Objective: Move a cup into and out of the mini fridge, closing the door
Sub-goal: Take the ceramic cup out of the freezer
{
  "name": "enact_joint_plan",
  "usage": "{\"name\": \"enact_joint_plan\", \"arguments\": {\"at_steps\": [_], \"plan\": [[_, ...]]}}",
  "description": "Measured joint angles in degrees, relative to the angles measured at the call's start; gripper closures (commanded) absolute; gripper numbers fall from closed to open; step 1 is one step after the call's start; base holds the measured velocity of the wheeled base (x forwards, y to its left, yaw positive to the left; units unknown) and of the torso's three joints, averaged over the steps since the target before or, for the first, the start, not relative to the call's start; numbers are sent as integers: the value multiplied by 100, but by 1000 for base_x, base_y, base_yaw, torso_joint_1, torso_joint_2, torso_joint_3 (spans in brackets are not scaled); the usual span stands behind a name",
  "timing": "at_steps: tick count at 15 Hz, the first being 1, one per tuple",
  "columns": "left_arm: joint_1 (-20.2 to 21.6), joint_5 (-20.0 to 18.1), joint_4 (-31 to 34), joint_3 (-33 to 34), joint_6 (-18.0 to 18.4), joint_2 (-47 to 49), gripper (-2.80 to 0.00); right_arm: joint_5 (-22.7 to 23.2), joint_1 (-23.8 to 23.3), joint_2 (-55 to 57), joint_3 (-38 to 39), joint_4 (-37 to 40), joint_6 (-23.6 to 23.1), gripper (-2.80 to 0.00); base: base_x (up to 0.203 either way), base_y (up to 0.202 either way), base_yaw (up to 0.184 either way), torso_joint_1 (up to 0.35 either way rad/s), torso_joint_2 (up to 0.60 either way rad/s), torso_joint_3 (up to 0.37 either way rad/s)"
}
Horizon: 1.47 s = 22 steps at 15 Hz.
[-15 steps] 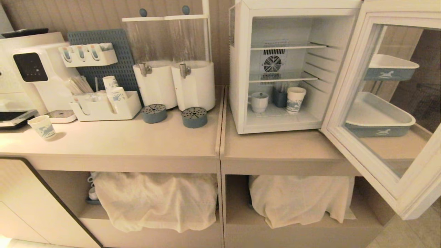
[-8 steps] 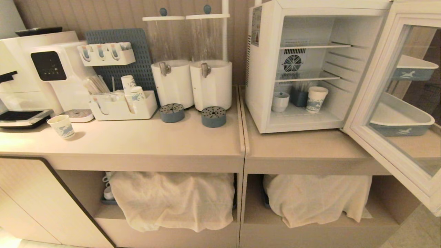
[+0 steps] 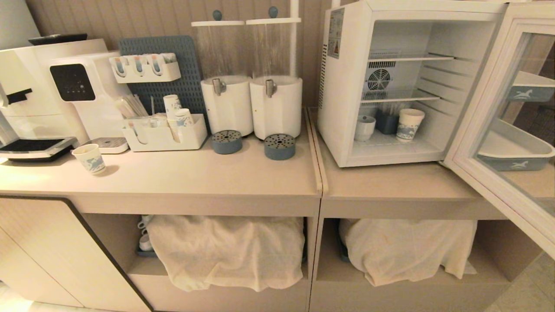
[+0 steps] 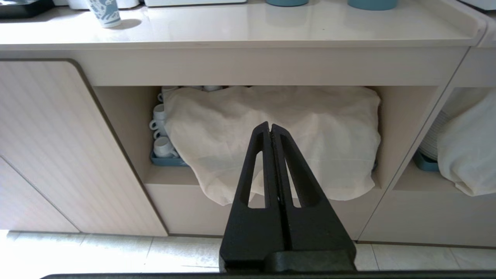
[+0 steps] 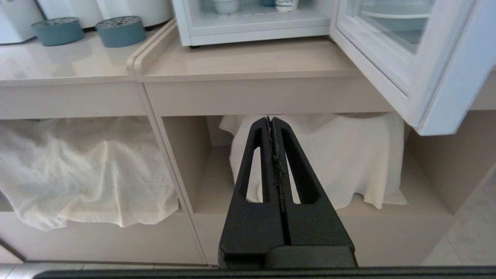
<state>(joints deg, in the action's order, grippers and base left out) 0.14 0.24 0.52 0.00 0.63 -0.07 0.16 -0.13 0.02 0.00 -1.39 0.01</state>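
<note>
The mini fridge (image 3: pixel 342 86) stands on the right counter with its door (image 3: pixel 503 197) swung wide open to the right. On its floor, at the left, sits the small white cup (image 3: pixel 364 127), whose base also shows in the right wrist view (image 5: pixel 226 5). Neither arm shows in the head view. My left gripper (image 4: pixel 270 124) is shut and empty, low in front of the left cabinet opening. My right gripper (image 5: pixel 270 118) is shut and empty too, low before the right opening, below the fridge (image 5: pixel 248 31) and beside the door's lower corner (image 5: pixel 434 97).
A patterned paper cup (image 3: pixel 409 124) and a dark blue holder (image 3: pixel 387 122) share the fridge floor. On the left counter are another paper cup (image 3: pixel 89 158), two dispensers (image 3: pixel 251 104) and blue round lids (image 3: pixel 279 146). White cloths (image 3: pixel 225 247) cover the lower shelves.
The whole head picture has shifted: counter and fridge now lie further right, so the camera has moved. The cup, the door and the other things keep their places.
</note>
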Motion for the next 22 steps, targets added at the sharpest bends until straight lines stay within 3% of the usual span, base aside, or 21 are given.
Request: {"name": "enact_joint_plan", "arguments": {"at_steps": [14, 17, 19, 22], "plan": [[2, -2, -1, 0, 11, 0, 0, 0, 8, 0, 0, 10, 4, 0, 170, 0, 1, 3, 1, 2], [2, 0, 3, 0, -3, 0, 0, -11, -1, 0, -9, -8, 1, 0, 40, 0, 0, 0, 1, 1], [2, -1, 0, 0, -10, 0, 0, -71, -1, 0, -478, 111, 11, 0, 0, 0, 0, 0, 0, 0], [2, -2, 0, 0, -11, 0, 0, -73, -1, 120, -2095, 899, -3, 0, 0, 0, 0, 0, 0, 0]]}}
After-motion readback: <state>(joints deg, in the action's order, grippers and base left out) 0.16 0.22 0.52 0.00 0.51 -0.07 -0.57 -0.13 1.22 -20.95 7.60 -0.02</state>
